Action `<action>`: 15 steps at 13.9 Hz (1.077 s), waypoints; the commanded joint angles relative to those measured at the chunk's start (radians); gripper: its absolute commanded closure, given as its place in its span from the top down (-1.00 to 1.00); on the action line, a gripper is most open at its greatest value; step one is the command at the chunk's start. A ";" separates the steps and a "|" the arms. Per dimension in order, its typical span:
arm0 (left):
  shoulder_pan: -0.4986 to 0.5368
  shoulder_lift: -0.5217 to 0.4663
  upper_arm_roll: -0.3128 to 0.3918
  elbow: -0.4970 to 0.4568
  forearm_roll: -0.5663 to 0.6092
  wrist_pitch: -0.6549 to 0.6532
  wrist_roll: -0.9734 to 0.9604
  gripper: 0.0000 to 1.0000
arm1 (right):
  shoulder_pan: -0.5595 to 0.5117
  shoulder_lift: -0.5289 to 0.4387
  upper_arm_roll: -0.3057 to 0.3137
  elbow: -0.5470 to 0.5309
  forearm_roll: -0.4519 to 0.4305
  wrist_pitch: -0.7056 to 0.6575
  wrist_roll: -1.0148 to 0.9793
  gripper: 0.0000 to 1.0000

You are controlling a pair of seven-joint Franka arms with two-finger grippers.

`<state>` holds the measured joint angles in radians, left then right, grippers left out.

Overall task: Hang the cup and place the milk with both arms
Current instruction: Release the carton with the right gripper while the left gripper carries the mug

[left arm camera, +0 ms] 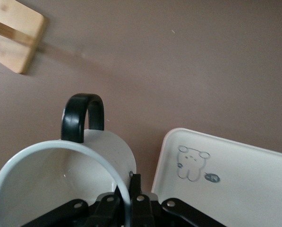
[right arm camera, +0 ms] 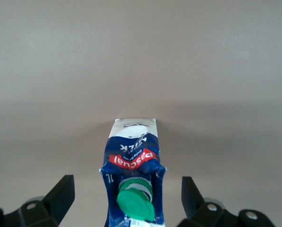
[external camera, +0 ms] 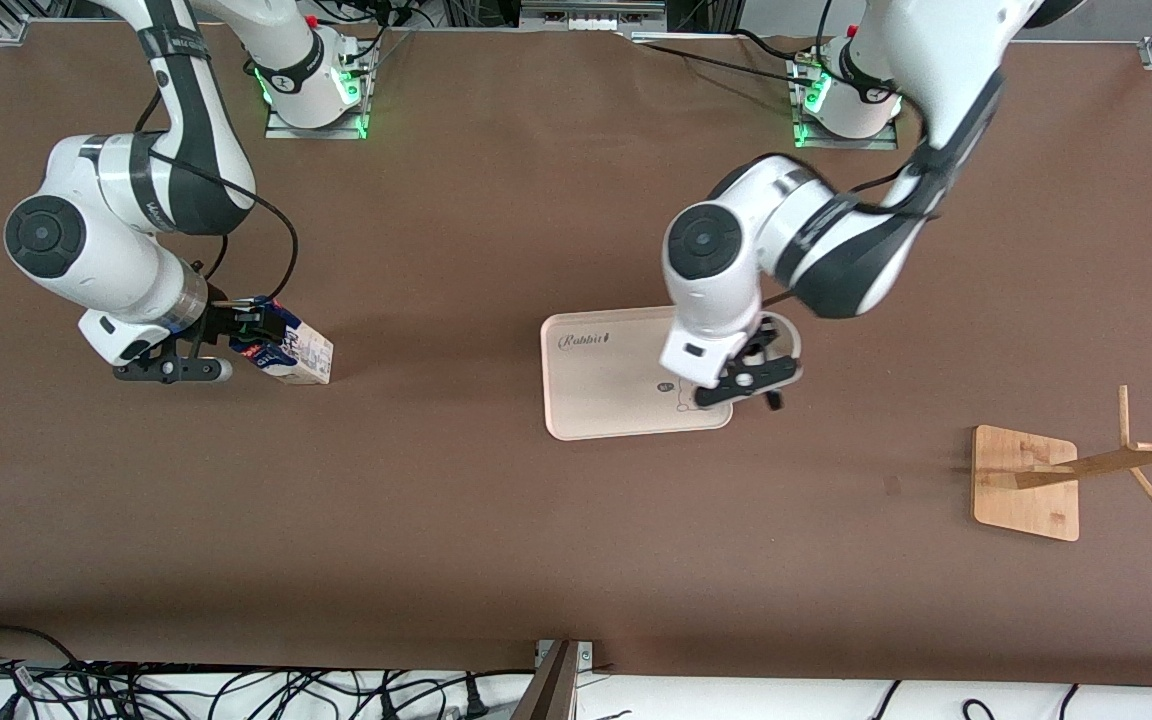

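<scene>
Two arms over brown counter point(external camera: 496, 200), left gripper point(external camera: 748, 383) with fingers clamped on cup point(left arm camera: 60, 179) rim above tray point(external camera: 606, 385) edge, right gripper point(right arm camera: 126, 198) fingers spread wide around milk point(external camera: 291, 348) standing on counter, wooden rack point(external camera: 1056, 480) toward left arm's end

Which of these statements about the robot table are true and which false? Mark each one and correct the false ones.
1. The left hand grips the cup by its rim. True.
2. The right hand is shut on the milk. False: its fingers stand open on either side of the carton.
3. The cup hangs on the wooden rack. False: it is in the left hand at the edge of the tray.
4. The rack stands toward the left arm's end of the table. True.
5. The milk is on the tray. False: it is on the table, toward the right arm's end.
</scene>
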<state>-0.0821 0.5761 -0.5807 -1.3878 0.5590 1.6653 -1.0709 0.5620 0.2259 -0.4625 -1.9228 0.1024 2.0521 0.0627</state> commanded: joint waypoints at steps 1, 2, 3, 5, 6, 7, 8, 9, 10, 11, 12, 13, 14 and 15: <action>0.004 -0.007 0.071 0.142 0.009 -0.105 0.164 -1.00 | 0.016 -0.010 -0.008 0.089 0.004 -0.104 0.064 1.00; 0.011 -0.013 0.087 0.168 0.009 -0.105 0.221 -1.00 | 0.016 -0.020 -0.008 0.116 -0.001 -0.140 0.066 1.00; 0.024 -0.024 0.108 0.188 0.007 -0.105 0.288 -1.00 | 0.016 -0.039 -0.008 0.137 -0.003 -0.179 0.071 1.00; 0.042 -0.047 0.172 0.219 -0.060 -0.105 0.411 -1.00 | 0.018 -0.095 -0.002 0.146 -0.022 -0.231 0.071 1.00; 0.047 -0.062 0.227 0.222 -0.129 -0.105 0.477 -1.00 | 0.018 -0.129 0.004 0.150 -0.045 -0.253 0.066 1.00; 0.047 -0.079 0.287 0.222 -0.201 -0.105 0.564 -1.00 | 0.018 -0.147 0.007 0.183 -0.071 -0.274 0.054 1.00; 0.048 -0.090 0.344 0.222 -0.261 -0.105 0.668 -1.00 | 0.016 -0.160 0.007 0.223 -0.073 -0.347 0.052 1.00; 0.050 -0.102 0.395 0.222 -0.319 -0.105 0.780 -1.00 | 0.015 -0.157 0.002 0.288 -0.075 -0.410 0.049 1.00; 0.050 -0.108 0.444 0.220 -0.367 -0.105 0.855 -1.00 | 0.015 -0.146 0.002 0.354 -0.078 -0.478 0.051 1.00; 0.050 -0.113 0.493 0.220 -0.416 -0.105 0.915 -1.00 | 0.015 -0.143 0.004 0.405 -0.095 -0.530 0.049 1.00; 0.050 -0.116 0.533 0.219 -0.454 -0.105 0.971 -1.00 | 0.015 -0.137 0.007 0.419 -0.117 -0.530 0.055 1.00; 0.050 -0.117 0.574 0.217 -0.484 -0.105 1.033 -1.00 | 0.018 -0.119 0.010 0.426 -0.130 -0.511 0.058 1.00; 0.050 -0.117 0.613 0.214 -0.504 -0.104 1.104 -1.00 | 0.025 -0.117 0.011 0.429 -0.131 -0.506 0.060 1.00; 0.050 -0.116 0.648 0.211 -0.528 -0.104 1.178 -1.00 | 0.025 -0.117 0.012 0.427 -0.132 -0.507 0.051 1.00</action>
<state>-0.0218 0.4727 0.0058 -1.1700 0.0817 1.5757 -0.0192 0.5818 0.0743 -0.4549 -1.5250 -0.0112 1.5540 0.1145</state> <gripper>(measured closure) 0.952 0.000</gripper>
